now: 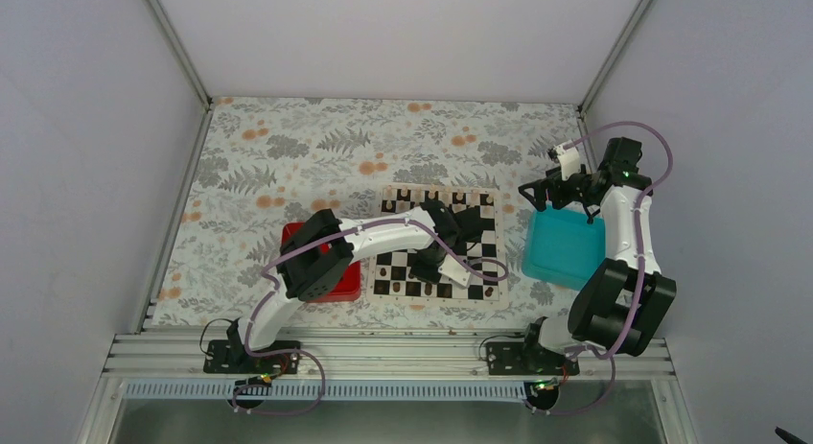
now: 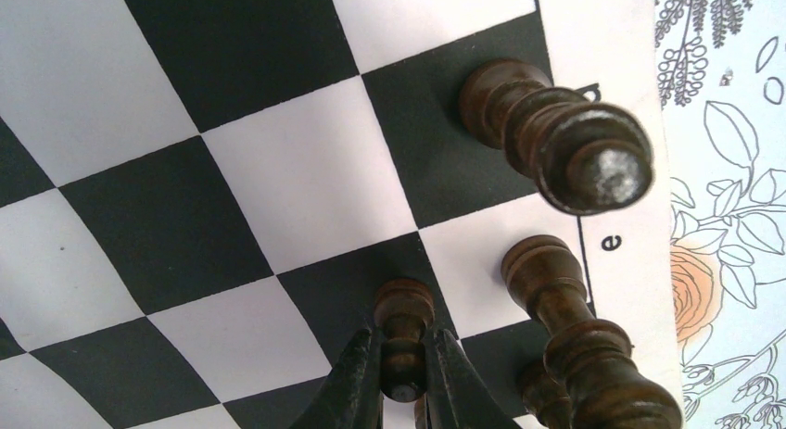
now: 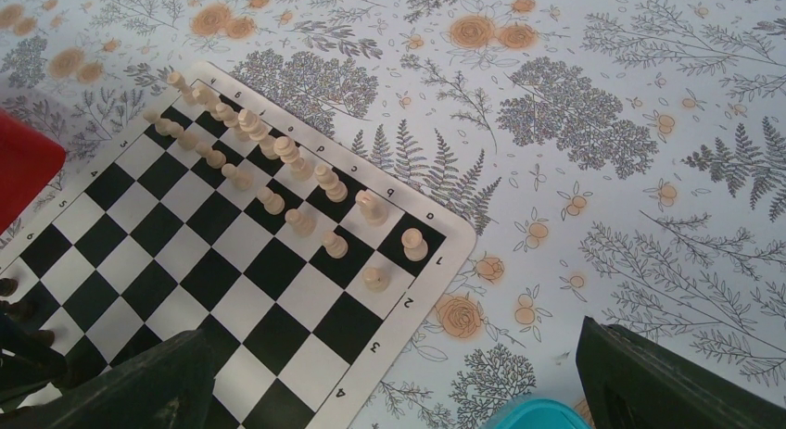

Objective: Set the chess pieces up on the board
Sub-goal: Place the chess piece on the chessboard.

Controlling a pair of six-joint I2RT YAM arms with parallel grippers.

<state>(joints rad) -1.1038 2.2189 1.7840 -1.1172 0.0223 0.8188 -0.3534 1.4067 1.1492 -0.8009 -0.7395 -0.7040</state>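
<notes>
Chess pieces (image 2: 556, 142): dark, upright on the board's (image 2: 278, 170) lettered edge squares.
Red tray (image 1: 340, 281): left of board.
Left gripper (image 2: 405, 373): pinching one dark pawn (image 2: 404, 318) over a black square.
Teal tray (image 1: 566, 252): right of board.
Right gripper (image 3: 391, 334): spread wide, empty.

1. The board (image 3: 213, 234) has black and white squares inside a cream border, which carries black letters and numbers.
2. The dark pieces (image 2: 556, 137) are a glossy brown-black, and the pawn (image 2: 405, 341) matches them.
3. The pale pieces (image 3: 287, 151) are cream-tan.
4. My left fingers (image 2: 357, 383) are black.
5. I see the cloth (image 3: 593, 123) as white, printed with grey ferns and orange flowers.
6. The red tray (image 3: 23, 170) and the teal tray (image 1: 566, 247) are plain.
</notes>
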